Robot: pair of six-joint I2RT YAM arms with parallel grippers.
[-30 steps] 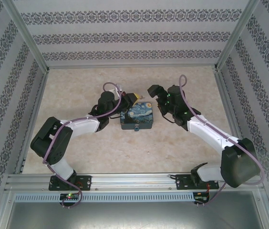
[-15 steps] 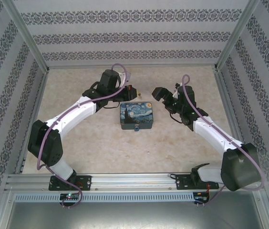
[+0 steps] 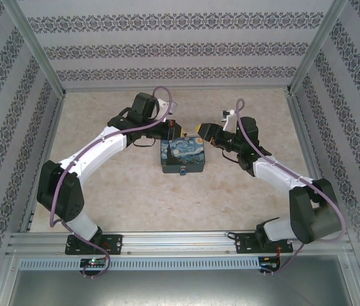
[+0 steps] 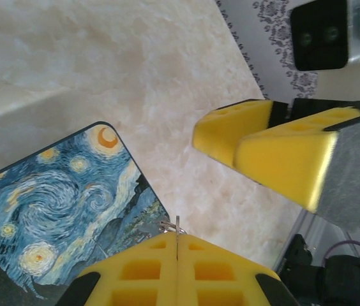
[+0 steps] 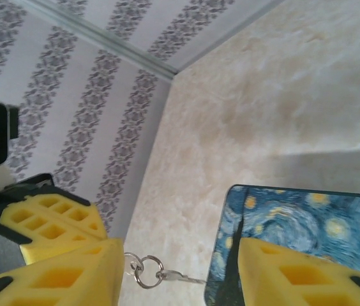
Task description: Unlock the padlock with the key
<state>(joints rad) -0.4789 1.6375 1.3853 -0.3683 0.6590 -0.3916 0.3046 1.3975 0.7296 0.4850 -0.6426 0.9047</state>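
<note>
- Counted: two arms, two grippers, one painted box [image 3: 183, 155] on the table [image 3: 103, 121], one padlock [image 3: 182, 171], one key [image 5: 181, 277], two small rings [image 5: 147, 271].
- Left gripper [image 4: 177, 245]: fingers are pressed together, with the key pinched; a thin metal sliver and a ring are seen at the tips.
- Right gripper [image 5: 180, 255]: fingers are set partly apart and nothing is clamped; key and rings are seen in the gap.
- Padlock is found on the box's near side; detail too small to tell.
- Both arms are reached forward and bent inward, with the grippers faced tip to tip near the box's far edge.
</note>
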